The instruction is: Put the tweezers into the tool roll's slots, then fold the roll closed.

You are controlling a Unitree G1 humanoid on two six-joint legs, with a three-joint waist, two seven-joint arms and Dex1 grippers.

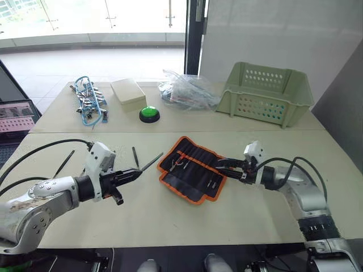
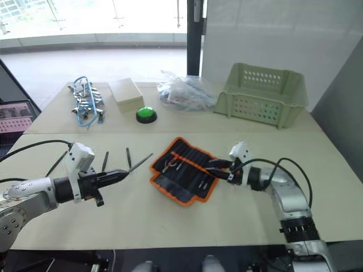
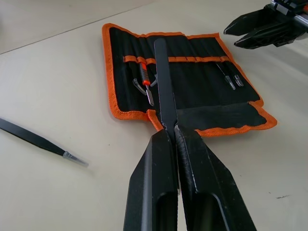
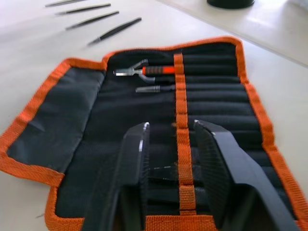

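Left gripper point(image 3: 169, 144) clamped on one of the tweezers point(image 3: 165, 86).

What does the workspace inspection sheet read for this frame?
Surface: pale table, two tops butted.
Job's things: roll open flat, some tools in its slots; one tweezer in left hand, others loose on the table.
Clutter: green button, cream box, clip bundle, plastic bag, basket.
Hands: left hand shut on tweezer; right hand open at roll's edge.
Cables: black, on both arms.
Surroundings: glass doors, wall, screen.
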